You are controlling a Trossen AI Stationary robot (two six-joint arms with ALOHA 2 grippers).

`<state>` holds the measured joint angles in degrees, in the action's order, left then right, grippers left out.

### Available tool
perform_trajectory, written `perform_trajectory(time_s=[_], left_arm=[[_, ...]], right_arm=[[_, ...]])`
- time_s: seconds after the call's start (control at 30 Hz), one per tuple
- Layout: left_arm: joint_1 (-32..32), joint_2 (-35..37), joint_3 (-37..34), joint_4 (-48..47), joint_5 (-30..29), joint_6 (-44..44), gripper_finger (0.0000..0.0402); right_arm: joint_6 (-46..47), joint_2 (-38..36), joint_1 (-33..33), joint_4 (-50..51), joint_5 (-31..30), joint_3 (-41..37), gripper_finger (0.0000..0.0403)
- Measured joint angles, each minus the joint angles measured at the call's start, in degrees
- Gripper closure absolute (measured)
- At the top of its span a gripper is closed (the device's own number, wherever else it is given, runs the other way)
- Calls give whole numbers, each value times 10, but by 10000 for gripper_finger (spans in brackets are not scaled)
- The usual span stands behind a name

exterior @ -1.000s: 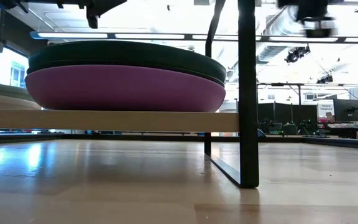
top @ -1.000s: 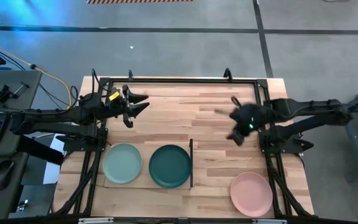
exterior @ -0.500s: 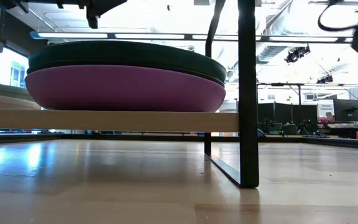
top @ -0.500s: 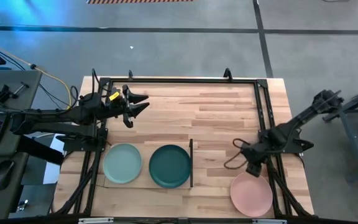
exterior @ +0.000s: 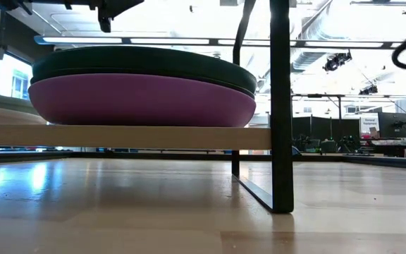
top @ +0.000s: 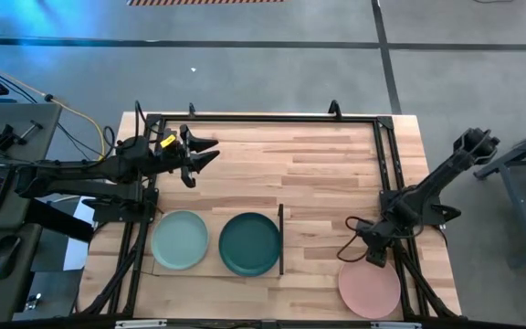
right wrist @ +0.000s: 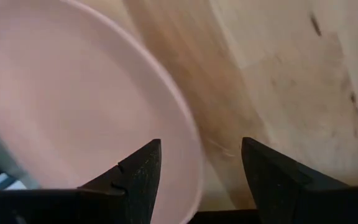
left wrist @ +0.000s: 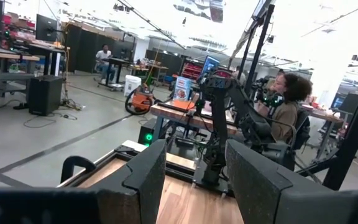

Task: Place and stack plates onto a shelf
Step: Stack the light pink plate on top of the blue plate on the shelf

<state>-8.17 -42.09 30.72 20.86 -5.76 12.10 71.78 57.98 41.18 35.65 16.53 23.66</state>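
A pink plate point(top: 370, 287) lies flat on the table near its front right corner. My right gripper point(top: 371, 256) hovers over the plate's far edge, open. In the right wrist view the plate's rim point(right wrist: 188, 155) passes between the two fingers, and no touch shows. On the shelf point(top: 215, 271) a pale mint plate point(top: 180, 240) and a dark teal plate point(top: 249, 244) sit side by side. In the low view the teal plate point(exterior: 143, 60) rests on a purple plate point(exterior: 139, 102). My left gripper point(top: 206, 152) waits open above the table's far left.
The shelf's thin dark strip point(top: 281, 239) stands between the teal plate and the pink plate. A dark frame point(top: 263, 117) runs along the table's far and side edges. Bare wood point(top: 309, 174) lies between the two arms. People sit at desks in the room beyond point(left wrist: 284, 106).
My right gripper has swung from the table's far right toward the near edge and dropped down over the pink plate's far rim. The plates and my left arm have stayed where they were.
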Motion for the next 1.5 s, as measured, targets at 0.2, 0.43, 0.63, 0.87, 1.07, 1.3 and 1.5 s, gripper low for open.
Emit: perform_trajectory(time_s=[0.2, 0.43, 0.63, 0.87, 1.07, 1.3, 1.5], left_arm=[[0, 0, 0, 0, -7, 0, 245], [0, 0, 0, 0, -8, 0, 245], [0, 0, 0, 0, -8, -1, 245], [0, 0, 0, 0, -8, -2, 245], [0, 5, 0, 0, -8, -2, 245], [0, 36, 0, -1, -9, -2, 245], [-1, 68, 0, -1, -14, -3, 245]], right_arm=[[2, 45, 11, -15, -2, -7, 198], [4, 100, 17, -55, 6, 2, 225], [23, 108, 17, -41, 6, 5, 345], [39, 107, 17, -52, 12, 4, 390], [44, 54, 16, -64, 22, 2, 402], [77, -88, 10, -82, 42, 2, 403], [132, -218, -47, -104, 33, 20, 403]])
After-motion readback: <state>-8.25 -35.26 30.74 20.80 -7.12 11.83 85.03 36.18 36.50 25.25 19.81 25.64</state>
